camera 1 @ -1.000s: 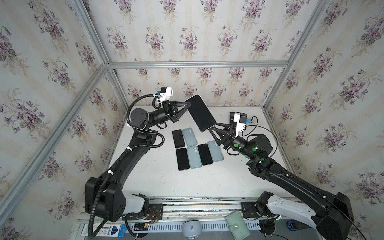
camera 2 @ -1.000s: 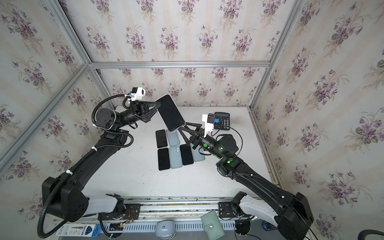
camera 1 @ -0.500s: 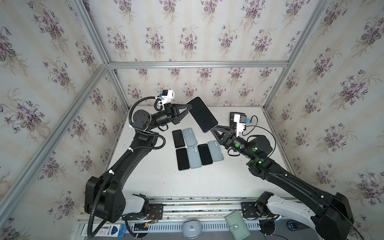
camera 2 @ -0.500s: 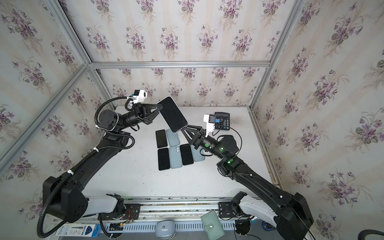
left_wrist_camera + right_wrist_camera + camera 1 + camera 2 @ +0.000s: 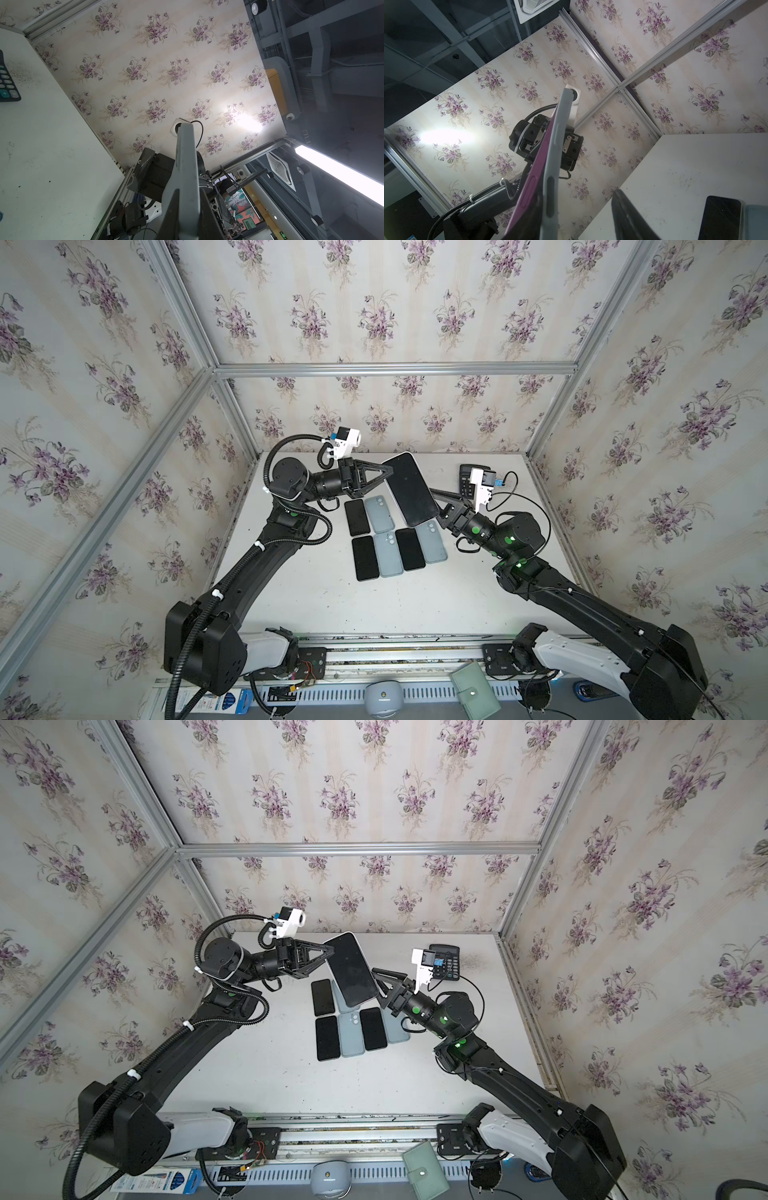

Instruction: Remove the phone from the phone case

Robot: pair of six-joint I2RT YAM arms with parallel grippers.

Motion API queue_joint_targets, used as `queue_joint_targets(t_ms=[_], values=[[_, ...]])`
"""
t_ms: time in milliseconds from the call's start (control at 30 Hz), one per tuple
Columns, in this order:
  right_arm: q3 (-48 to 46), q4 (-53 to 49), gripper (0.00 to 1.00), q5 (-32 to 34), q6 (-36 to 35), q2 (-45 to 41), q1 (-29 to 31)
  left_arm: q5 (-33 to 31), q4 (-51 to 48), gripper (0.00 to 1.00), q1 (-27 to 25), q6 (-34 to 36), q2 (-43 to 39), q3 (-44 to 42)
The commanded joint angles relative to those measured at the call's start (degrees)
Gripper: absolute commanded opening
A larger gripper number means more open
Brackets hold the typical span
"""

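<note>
- Clamped shut with the left gripper [image 5: 390,472] on the far-left edge of the phone [image 5: 411,489], with the case [image 5: 185,166] pinched in there too between the fingers [image 5: 172,207].
- Spread apart over at the right gripper [image 5: 436,504]. Going by the right wrist view, one finger [image 5: 549,195] up against the case's side and the other [image 5: 623,212] well clear of it, so no real pinch there.
- Held in the air between the two grippers, tilted, screen up, over the far middle of the table [image 5: 311,597].
- Looks like the prying step. Pink phone edge [image 5: 533,176] showing right beside the grey case wall in the right wrist view, but can't tell how far out it is, if at all.
- Underneath, flat on mid-table in two rows: three dark phones [image 5: 365,558] and three blue-grey cases [image 5: 388,553], presumably ones already split. Calculator [image 5: 466,483] parked by the far right corner.
- Next up, probably: hook that right finger on the case lip at the near-right corner and peel it away, keeping the left clamp firm. Needs purchase on the case alone. Grabbing phone and case together just tugs the whole thing.
</note>
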Motion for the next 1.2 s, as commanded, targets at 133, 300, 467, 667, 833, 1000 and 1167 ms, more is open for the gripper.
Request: queue_joint_targets(t_ms=[133, 300, 467, 667, 833, 1000, 1167], values=[[-1.22, 3.81, 0.44, -0.36, 3.08, -0.18, -0.20, -0.37, -0.24, 0.00, -0.09, 0.61, 0.40, 0.45], [-2.54, 1.45, 0.36, -2.35, 5.31, -0.96, -0.11, -1.37, -0.14, 0.00, -0.09, 1.02, 1.51, 0.17], [-5.36, 1.47, 0.25, -3.81, 9.12, -1.14, 0.06, -2.53, 3.79, 0.00, -0.09, 0.64, 3.39, -2.88], [-9.41, -1.34, 0.11, -2.96, 10.09, -3.70, 0.11, -3.59, 11.46, 0.00, -0.31, 0.01, 7.09, -5.87], [-11.45, -8.07, 0.00, -1.35, 8.55, -6.63, 0.13, -2.90, 17.53, 0.01, -1.55, 1.40, 11.70, -7.94], [-13.96, -12.14, 0.00, 1.71, 7.62, -8.73, 0.15, -3.17, 24.16, 0.18, -2.59, 1.48, 16.87, -11.27], [-14.70, -15.68, 0.00, 3.71, 6.43, -9.23, 0.07, -4.05, 28.20, 0.37, -3.70, 0.89, 21.47, -13.10]])
